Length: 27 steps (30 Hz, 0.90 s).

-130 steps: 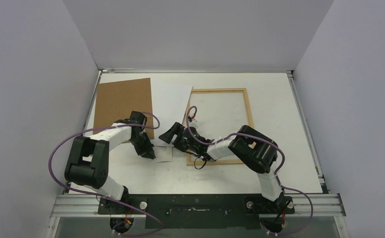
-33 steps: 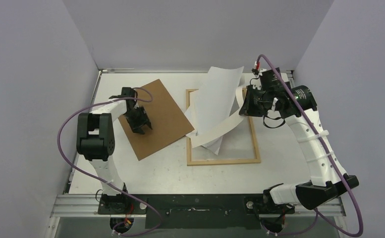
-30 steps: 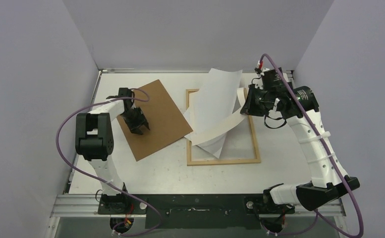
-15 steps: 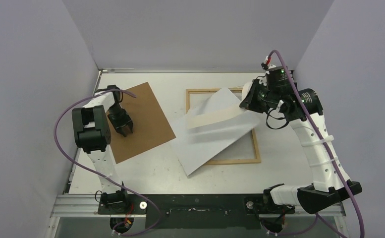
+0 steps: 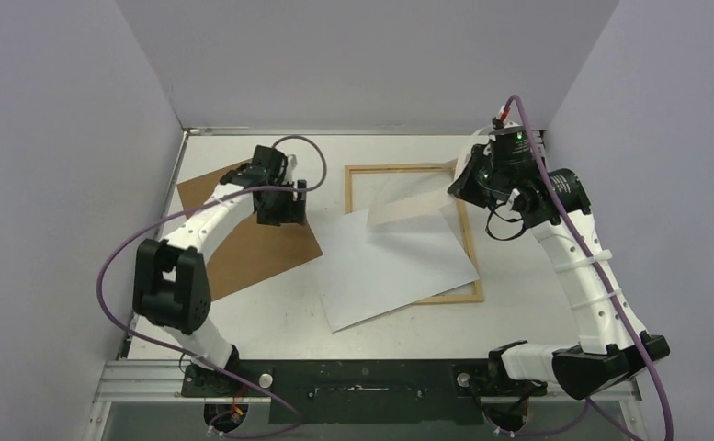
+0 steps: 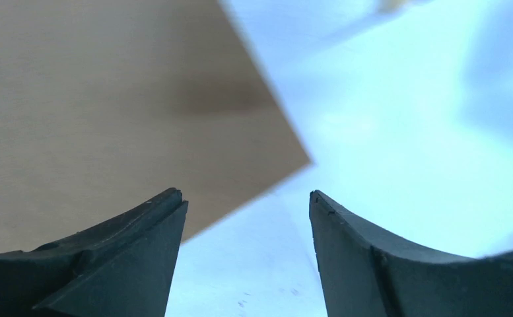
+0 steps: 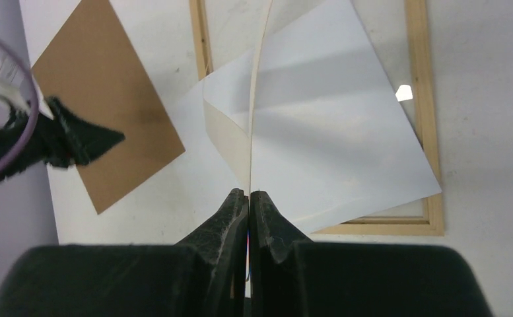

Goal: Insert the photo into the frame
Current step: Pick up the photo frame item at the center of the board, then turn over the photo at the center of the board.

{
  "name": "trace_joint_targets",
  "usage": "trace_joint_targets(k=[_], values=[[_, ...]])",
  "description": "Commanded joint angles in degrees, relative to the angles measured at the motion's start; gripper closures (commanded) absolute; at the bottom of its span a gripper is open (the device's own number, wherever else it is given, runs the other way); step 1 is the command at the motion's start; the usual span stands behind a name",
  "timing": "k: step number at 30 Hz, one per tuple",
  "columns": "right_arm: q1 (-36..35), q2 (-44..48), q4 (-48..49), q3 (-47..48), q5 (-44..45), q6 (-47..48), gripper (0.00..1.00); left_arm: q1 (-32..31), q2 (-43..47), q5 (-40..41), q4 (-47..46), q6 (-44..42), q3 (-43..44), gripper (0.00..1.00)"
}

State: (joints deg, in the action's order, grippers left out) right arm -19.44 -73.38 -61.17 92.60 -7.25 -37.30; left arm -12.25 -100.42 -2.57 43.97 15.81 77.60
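Note:
The photo shows its white side and lies askew over the lower left part of the light wooden frame, spilling onto the table. A separate thin sheet curls up into my right gripper, which is shut on its edge above the frame's right rail. In the right wrist view the sheet runs edge-on into the closed right gripper, with the frame beneath. My left gripper hangs open at the brown panel's right corner, next to the photo's left edge, holding nothing.
The brown backing panel lies tilted on the left of the table, also seen as the brown panel and the brown panel in the wrist views. Grey walls enclose the table on three sides.
The photo has gone from lying flat at the frame's left to lying flat partly over the frame. My left gripper moved toward the far side of the table to the brown panel's right corner and opened wider.

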Motion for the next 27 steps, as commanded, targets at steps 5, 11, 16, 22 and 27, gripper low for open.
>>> trace_joint_targets(k=[5,11,16,22,27], values=[[2.39,0.16,11.91,-0.29,14.79,-5.89,1.00,-7.74,17.32,-5.92,-3.11,18.85,-13.04,0.20],[2.82,-1.47,15.10,0.11,13.21,-7.91,1.00,-10.23,25.92,-15.10,-10.70,33.91,-29.11,0.17],[3.47,-2.39,16.25,0.13,11.12,-8.61,1.00,-13.58,30.61,-15.93,-17.38,39.92,-37.39,0.09],[4.04,-2.86,17.29,-0.25,8.64,-9.19,1.00,-17.87,31.73,-16.83,-27.85,46.83,-45.31,0.08],[4.24,-2.26,18.31,-1.47,7.69,-9.94,1.00,-21.83,29.96,-11.28,-27.73,49.85,-47.77,0.08]])
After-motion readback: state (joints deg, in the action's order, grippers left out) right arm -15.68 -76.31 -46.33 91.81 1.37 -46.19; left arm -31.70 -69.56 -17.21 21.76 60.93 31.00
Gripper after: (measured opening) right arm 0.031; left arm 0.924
